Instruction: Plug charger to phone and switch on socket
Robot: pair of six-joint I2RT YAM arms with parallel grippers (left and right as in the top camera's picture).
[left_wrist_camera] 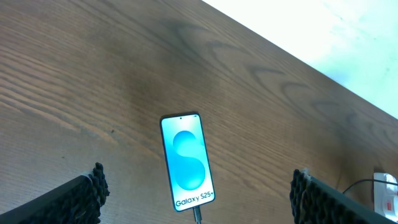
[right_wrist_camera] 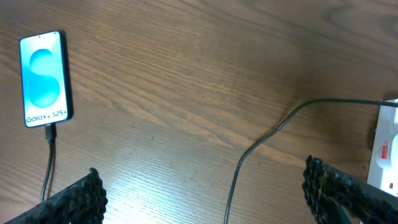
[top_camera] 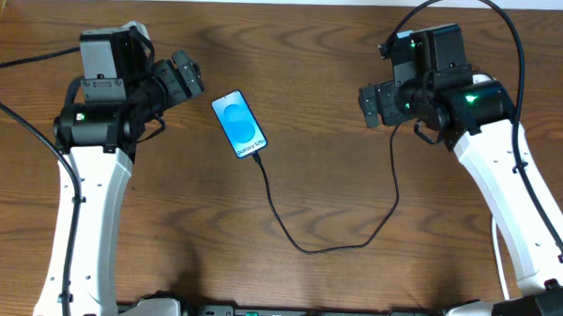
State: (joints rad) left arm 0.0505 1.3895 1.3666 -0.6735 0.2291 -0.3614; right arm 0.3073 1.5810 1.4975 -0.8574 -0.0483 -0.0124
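Left gripper (left_wrist_camera: 196, 185): only the black ribbed pads (left_wrist_camera: 84, 196) show, cut off at the bottom corners of the left wrist view. Jaws are spread wide with nothing between them. Same on the right gripper (right_wrist_camera: 202, 180): pads (right_wrist_camera: 81, 199) at the frame corners, released, holding nothing.

Phone (top_camera: 239, 124) lies flat on the wooden table (top_camera: 295, 46), screen up, between the two arms and nearer the left one. Charger (top_camera: 297, 241) tip sits in the phone's bottom edge. I see it seated in the right wrist view; the left wrist view crops it. The cable loops down the table, then runs back up under the right gripper, where overhead loses it.

Socket (right_wrist_camera: 384, 149) is only a white sliver with red marks at the edge of the right wrist frame. The cable probably ends there, but the plug is out of frame and I can't read the switch.
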